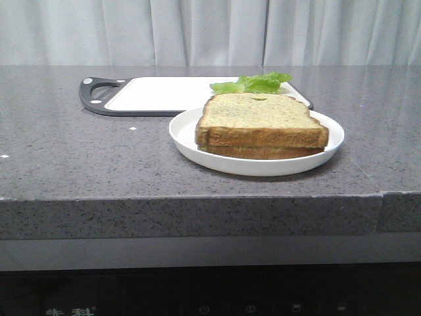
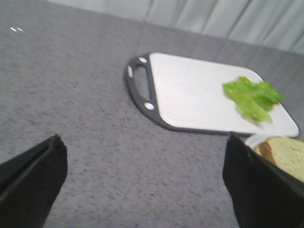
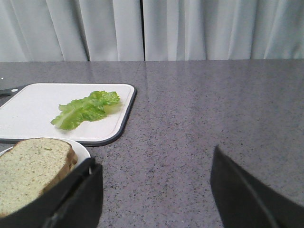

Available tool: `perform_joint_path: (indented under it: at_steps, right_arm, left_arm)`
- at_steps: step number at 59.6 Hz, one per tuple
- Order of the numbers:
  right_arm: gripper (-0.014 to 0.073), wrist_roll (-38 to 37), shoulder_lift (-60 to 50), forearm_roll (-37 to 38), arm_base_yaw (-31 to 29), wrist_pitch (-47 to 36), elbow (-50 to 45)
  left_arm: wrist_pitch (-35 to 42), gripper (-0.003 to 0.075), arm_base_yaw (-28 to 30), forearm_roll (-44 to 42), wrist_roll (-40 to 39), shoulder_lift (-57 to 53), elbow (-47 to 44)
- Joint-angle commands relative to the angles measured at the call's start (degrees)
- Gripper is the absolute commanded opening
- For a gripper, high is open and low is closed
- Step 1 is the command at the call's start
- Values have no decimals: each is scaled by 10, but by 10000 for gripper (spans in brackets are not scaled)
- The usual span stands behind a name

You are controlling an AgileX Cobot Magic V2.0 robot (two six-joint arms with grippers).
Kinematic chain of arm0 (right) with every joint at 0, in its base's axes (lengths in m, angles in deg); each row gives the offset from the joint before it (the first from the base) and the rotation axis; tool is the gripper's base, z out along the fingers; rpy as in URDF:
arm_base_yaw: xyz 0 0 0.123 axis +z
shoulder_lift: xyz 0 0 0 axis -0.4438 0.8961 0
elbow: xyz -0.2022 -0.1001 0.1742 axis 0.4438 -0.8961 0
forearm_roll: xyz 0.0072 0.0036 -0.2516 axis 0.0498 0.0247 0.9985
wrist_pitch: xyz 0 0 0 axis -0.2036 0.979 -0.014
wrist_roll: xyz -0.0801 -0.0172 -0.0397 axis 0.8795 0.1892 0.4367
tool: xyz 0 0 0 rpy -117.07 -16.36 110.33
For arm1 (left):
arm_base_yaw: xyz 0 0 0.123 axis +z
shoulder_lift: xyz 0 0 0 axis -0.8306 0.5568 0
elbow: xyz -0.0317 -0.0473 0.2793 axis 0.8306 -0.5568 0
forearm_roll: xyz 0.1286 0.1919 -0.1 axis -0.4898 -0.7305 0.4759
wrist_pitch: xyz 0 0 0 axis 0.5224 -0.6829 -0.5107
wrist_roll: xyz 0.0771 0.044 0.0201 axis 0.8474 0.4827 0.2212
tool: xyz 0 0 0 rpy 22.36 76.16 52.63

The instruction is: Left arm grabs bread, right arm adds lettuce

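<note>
Bread [image 1: 256, 112]: top slice of a stack of two on the white plate [image 1: 187, 135], near the front edge of the grey counter [image 1: 79, 158], a little right of centre; the thinner lower slice [image 1: 263, 152] lies under it.
Bread's shape: roughly square, lying flat, slightly wider left to right than front to back, so no strong long axis; its left and right crust edges are the free sides.
Lettuce [image 1: 253, 83]: on the far right corner of the white cutting board [image 1: 164, 92], just behind the plate; the board's black handle points left.
Lettuce's long axis: runs roughly left to right along the board.
Left gripper [image 2: 142, 190]: fingers spread wide, nothing between them; it does not show in the front view.
Bread from the left gripper: in the left wrist view the bread [image 2: 289, 156] and the plate rim [image 2: 254, 139] peek out just past one finger [image 2: 256, 185], so the slice lies to the gripper's right and somewhat ahead, not between the fingers.
Right gripper [image 3: 156, 194]: fingers also wide apart and empty; out of the front view too.
Lettuce from the right gripper: in the right wrist view the lettuce [image 3: 85, 109] sits ahead and to the left, beyond the bread [image 3: 31, 171], on the board [image 3: 28, 109].
Nearer arm: for the bread the two seem about equally close; the task gives it to the left.
Coming move, as I judge it: the left gripper has to shift right and forward to straddle the top slice across its crust edges before anything else can be done.
</note>
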Motion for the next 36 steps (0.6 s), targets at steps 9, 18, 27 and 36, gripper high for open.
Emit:
perform_joint_path:
  at_steps: [9, 18, 27, 36]
  right_arm:
    - [504, 6, 8, 3, 0, -32, 18]
    - [504, 6, 8, 12, 0, -32, 18]
    - [504, 6, 8, 16, 0, -32, 18]
    - [504, 6, 8, 16, 0, -32, 18]
  left_arm:
    - [4, 636, -160, 14, -3, 194, 142]
    - [1, 636, -224, 14, -3, 320, 229]
    - [-11, 636, -251, 18, -3, 411, 293]
    - [-19, 636, -264, 24, -3, 456, 322]
